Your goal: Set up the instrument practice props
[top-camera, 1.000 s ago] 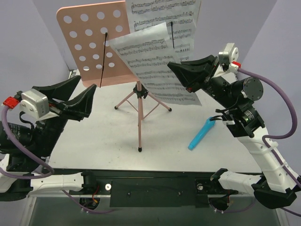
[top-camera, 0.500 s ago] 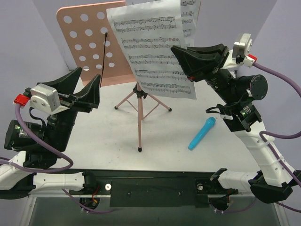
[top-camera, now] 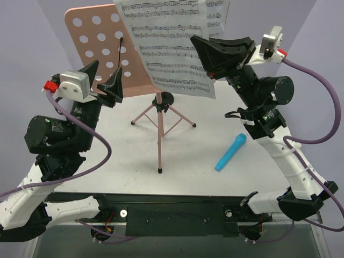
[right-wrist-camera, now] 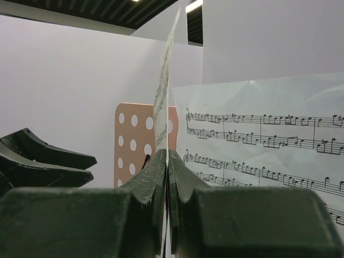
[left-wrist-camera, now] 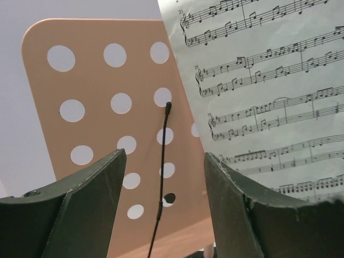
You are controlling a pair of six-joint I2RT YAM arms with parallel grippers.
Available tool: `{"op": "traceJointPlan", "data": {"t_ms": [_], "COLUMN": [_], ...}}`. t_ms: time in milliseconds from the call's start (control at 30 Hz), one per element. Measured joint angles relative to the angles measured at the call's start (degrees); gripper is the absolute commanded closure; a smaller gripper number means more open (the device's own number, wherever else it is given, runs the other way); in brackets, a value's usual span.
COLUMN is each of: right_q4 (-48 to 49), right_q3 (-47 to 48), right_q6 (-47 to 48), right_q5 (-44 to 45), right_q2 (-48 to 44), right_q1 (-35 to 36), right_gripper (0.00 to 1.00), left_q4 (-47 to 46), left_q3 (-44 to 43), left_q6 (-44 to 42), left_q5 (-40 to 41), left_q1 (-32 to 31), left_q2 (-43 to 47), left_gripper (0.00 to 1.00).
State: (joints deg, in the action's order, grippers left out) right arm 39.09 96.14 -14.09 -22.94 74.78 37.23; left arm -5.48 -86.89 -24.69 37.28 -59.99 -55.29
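1. Left claw (top-camera: 105, 80): fingers apart, empty, raised near the left wire page-holder (top-camera: 119, 59). Risk: a bump here could likely tip the whole stand.
2. Pink desk (top-camera: 91, 48): upright on its tripod (top-camera: 159, 134), at the back of the tabletop (top-camera: 107, 156). Risk: slender legs, top-heavy load.
3. Loose page (top-camera: 161, 48): in the air before the desk's middle, pinched at its right edge only. Risk: limp paper may buckle, or catch on the wire instead of sliding under it.
4. Right claw (top-camera: 207, 56): clamped on that page. Risk: a thin grip may slip or crease the edge.
5. Second page (top-camera: 217, 16): on the desk's right half, partly hidden. Risk: the incoming sheet could dislodge it.
6. Blue tube (top-camera: 231, 152): lying on the tabletop, well apart from the tripod.
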Motion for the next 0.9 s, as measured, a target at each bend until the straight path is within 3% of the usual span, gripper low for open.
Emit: {"op": "traceJointPlan", "data": {"t_ms": [167, 433, 600, 900], "right_q4": [0.2, 1.1, 2.2, 4.0], "right_q3": [0.0, 0.0, 0.0, 0.0], "right_q6": [-0.3, 0.4, 0.7, 0.6], "right_q5": [0.3, 1.7, 2.6, 3.9], "right_q2": [1.8, 1.9, 1.9, 2.3], "right_q1": [0.0, 0.0, 0.0, -0.1], "right_gripper": [1.00, 1.00, 1.00, 1.00], "left_q4": [7.3, 12.1, 13.1, 13.5], "left_q3": [-2.1, -3.4, -3.5, -3.6], "left_q6": [8.8, 19.7, 24.4, 28.6], "left_q5": [-9.6, -24.1, -29.9, -35.0], "left_q1": [12.3, 23.9, 28.3, 30.9], "left_q2": [-1.8, -3.5, -4.5, -6.1], "left_gripper": [0.30, 0.30, 0.34, 0.53]}}
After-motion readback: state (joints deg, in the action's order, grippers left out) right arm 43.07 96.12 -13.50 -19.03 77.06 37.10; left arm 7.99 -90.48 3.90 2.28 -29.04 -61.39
